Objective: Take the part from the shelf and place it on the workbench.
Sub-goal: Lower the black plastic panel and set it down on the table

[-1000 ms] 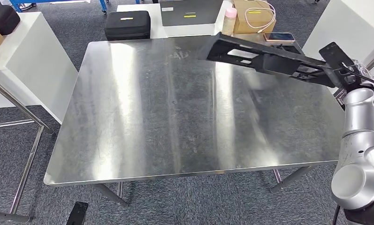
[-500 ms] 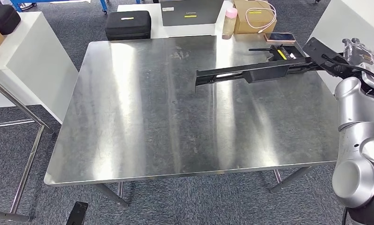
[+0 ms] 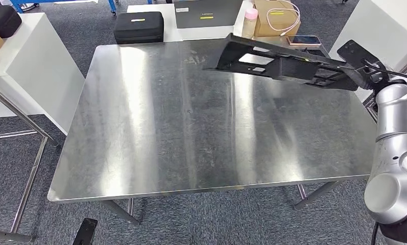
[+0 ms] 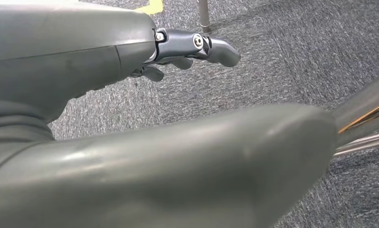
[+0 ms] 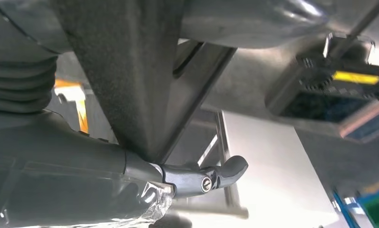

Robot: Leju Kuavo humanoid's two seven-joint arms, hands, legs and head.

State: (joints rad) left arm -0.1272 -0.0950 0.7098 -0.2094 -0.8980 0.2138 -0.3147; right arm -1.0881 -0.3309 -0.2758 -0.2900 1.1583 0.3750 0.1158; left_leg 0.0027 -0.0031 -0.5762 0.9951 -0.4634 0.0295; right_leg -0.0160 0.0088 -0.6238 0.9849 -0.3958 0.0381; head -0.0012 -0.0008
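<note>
The step in hand is the carry-over: the part (image 3: 278,62), a long black frame-like piece, hangs in the air above the far right corner of the bench (image 3: 155,138), one end reaching out toward the middle of the far edge, the other end held by the right hand (image 3: 362,71) out past the right edge. It is clear of the steel and tilted, so the placing is not yet done. Judging from this, the next move calls for lowering the part level onto open steel inside the right edge, then drawing the hand away only once it lies flat and will not tip off. In the right wrist view the part (image 5: 130,76) crosses close over the hand (image 5: 82,180), and its fingers (image 5: 216,175) show below it, open rather than closed on it; how firm the hold is cannot be made out. The left hand (image 4: 130,142) hangs beside the bench over the carpet, holding nothing, its fingers (image 4: 197,47) partly curled; whether they are fully closed I cannot tell. The shelf is out of frame.
</note>
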